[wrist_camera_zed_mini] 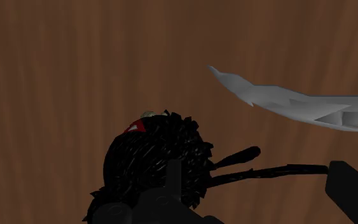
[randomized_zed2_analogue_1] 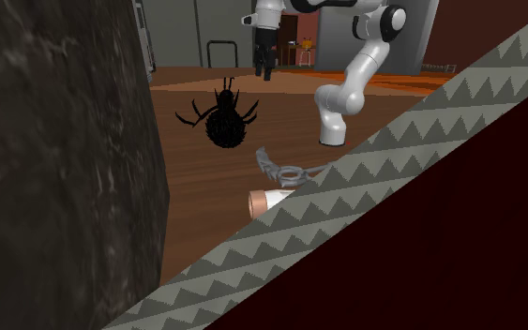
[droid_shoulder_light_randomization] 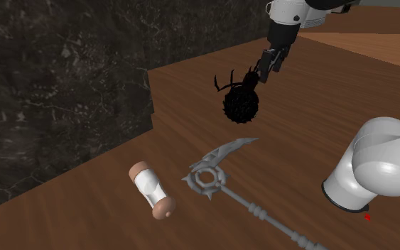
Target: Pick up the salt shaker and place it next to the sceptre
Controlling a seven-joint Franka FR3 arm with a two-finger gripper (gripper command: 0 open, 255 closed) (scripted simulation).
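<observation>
— Where's the gripper (droid_shoulder_light_randomization: 268, 67) right now?

— Up above the wooden table (droid_shoulder_light_randomization: 333, 92), hanging over the wrong thing: a bristly black spider (droid_shoulder_light_randomization: 241, 105). From the second exterior view the spider (randomized_zed2_analogue_1: 224, 122) sits on the wood with the gripper (randomized_zed2_analogue_1: 264, 64) clear above it, so I'd say nothing is held.

— Jaws open or closed?

— Can't tell. It's black on black, and in the wrist view one of them melts into the spider (wrist_camera_zed_mini: 158, 159).

— And the salt shaker?

— The salt shaker (droid_shoulder_light_randomization: 152, 190) is lying on its side, pale body and tan cap, just beside the ringed head of the grey sceptre (droid_shoulder_light_randomization: 246, 203). It's well apart from the gripper, towards the shoulder view's lower left, with a dark marbled wall (droid_shoulder_light_randomization: 49, 85) behind it.

— So which step is this?

— The reach, I'd judge. The pickup isn't done.

— What does the next move call for?

— Travel past the spider and over the sceptre's curved blade (wrist_camera_zed_mini: 298, 105), then come down across the shaker's narrow body. Since it's lying flat it could roll, so the close needs to be square and centred.
</observation>
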